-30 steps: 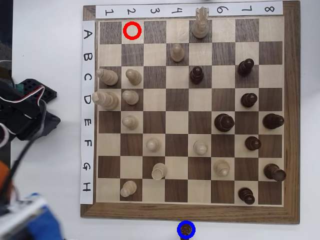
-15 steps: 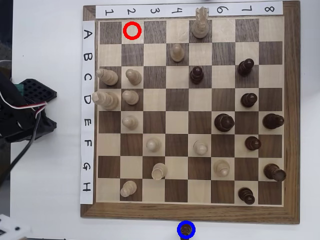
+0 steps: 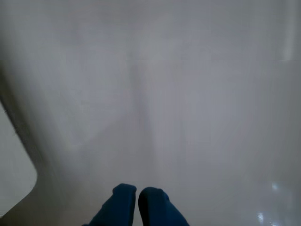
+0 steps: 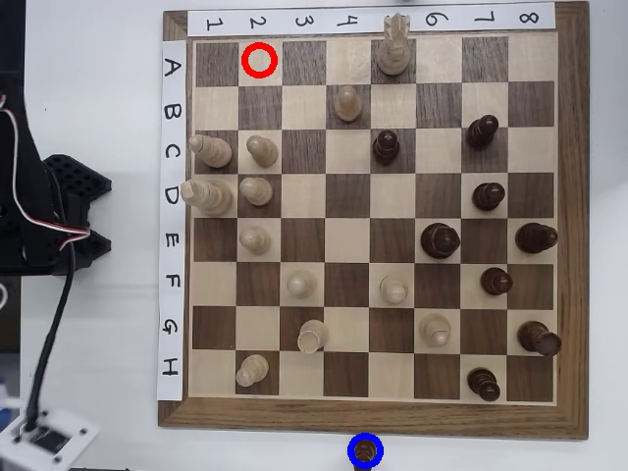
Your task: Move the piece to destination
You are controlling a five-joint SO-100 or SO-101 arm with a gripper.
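since half a second ago the black arm (image 4: 34, 211) at the left edge of the overhead view has shifted, a dark upright link now showing above its base, and a white block with a cable (image 4: 44, 437) has come further into the lower left corner; nothing on the board has moved. nearest in the wrist view, the claw (image 3: 137, 193) shows two blue fingertips (image 3: 123, 197) almost together with only a thin gap and nothing between them, hanging over a blurred pale desk (image 3: 188, 94). in the overhead view, the piece (image 4: 365, 451), small, dark brown and round-topped, sits inside the blue ring that marks the destination (image 4: 351, 444), on the white desk just below the bottom edge of the chessboard (image 4: 579, 226). further up, the board carries pale pieces mostly on its left half and dark pieces on its right half. farthest, near the top left of the board, a red ring (image 4: 246, 55) lies on square a2, with no piece inside it.
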